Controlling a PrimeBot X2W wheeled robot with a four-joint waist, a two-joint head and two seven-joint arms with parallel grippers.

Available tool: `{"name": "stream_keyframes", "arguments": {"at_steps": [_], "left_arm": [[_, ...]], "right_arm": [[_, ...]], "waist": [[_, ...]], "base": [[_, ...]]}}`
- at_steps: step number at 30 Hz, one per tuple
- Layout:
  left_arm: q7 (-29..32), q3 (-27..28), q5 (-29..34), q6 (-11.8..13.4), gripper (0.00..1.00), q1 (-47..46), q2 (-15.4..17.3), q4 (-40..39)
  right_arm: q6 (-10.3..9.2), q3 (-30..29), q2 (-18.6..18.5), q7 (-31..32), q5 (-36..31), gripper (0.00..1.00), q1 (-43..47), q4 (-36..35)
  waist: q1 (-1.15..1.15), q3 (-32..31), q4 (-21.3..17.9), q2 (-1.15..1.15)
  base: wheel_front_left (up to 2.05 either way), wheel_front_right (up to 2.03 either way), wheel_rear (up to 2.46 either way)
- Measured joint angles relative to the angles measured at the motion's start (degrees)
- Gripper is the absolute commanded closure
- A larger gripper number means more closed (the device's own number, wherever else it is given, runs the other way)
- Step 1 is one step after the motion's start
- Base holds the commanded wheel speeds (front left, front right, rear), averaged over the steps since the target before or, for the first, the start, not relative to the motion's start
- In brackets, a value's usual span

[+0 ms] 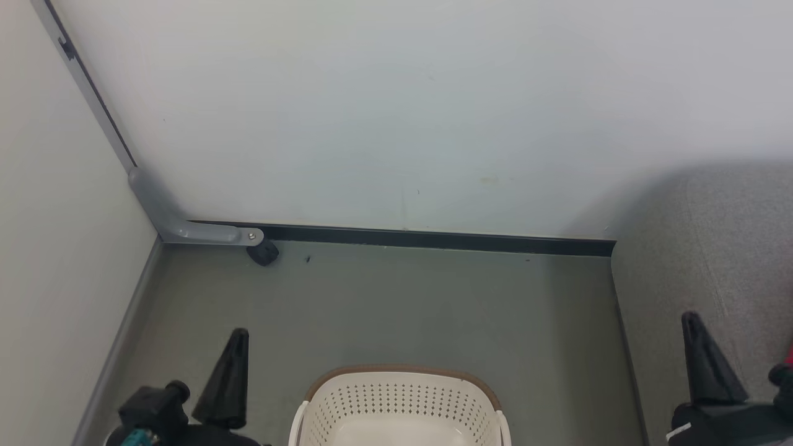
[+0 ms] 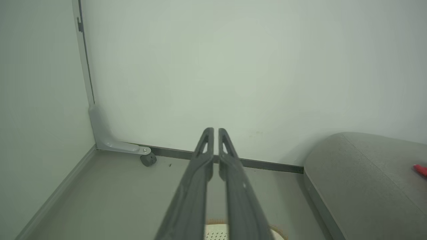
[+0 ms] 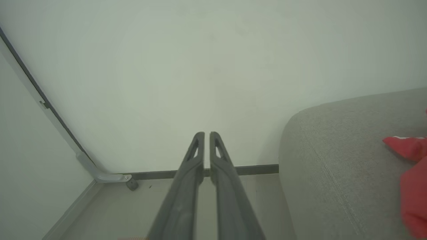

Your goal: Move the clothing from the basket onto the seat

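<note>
The cream basket with a brown rim stands on the floor at the bottom centre of the head view, and what shows of its inside is bare. The grey seat is to its right. The red clothing lies on the seat; a red sliver of it also shows on the seat in the left wrist view. My left gripper hangs left of the basket, my right gripper over the seat's front. Both grippers are shut with nothing between the fingers.
A white wall stands close ahead, with a dark baseboard. A second wall closes the left side. A grey bracket and a small black stopper sit in the corner. Grey floor lies between basket and wall.
</note>
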Motion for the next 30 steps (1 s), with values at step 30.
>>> {"name": "stream_keyframes", "arguments": {"at_steps": [30], "left_arm": [[6.04,7.23,-14.71,-3.04,1.00,1.69,-3.63,1.98]], "right_arm": [[0.94,-4.97,5.04,6.22,16.13,1.00,1.22,1.80]], "waist": [[0.00,-1.18,-1.15,0.00]], "base": [[0.00,0.00,0.00]]}}
